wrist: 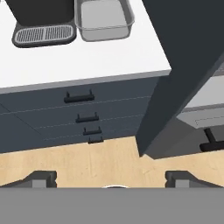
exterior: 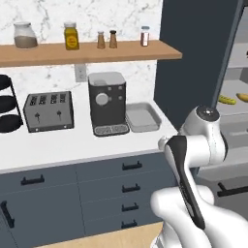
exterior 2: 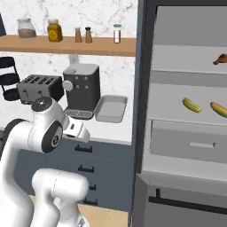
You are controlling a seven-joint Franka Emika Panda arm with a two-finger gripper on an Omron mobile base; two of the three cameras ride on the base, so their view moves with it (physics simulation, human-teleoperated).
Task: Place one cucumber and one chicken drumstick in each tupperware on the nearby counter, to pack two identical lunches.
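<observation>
A shallow light-grey rectangular plastic tupperware [exterior: 143,117] sits empty on the white counter [exterior: 72,145], touching the black coffee machine [exterior: 107,102] at its 3 o'clock. Two short yellow-green cucumbers [exterior 2: 192,104] lie on an open fridge shelf, likely firm, light, and slippery; grasp one across its middle. The gripper [wrist: 111,178] hangs spread wide, holding nothing.

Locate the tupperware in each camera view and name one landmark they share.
Left base view: tupperware on the white counter, right of centre, just right of the coffee machine.
Right base view: left of centre, again right of the machine.
Hand view: top edge, empty.
Shared landmark: the coffee machine beside it.
</observation>
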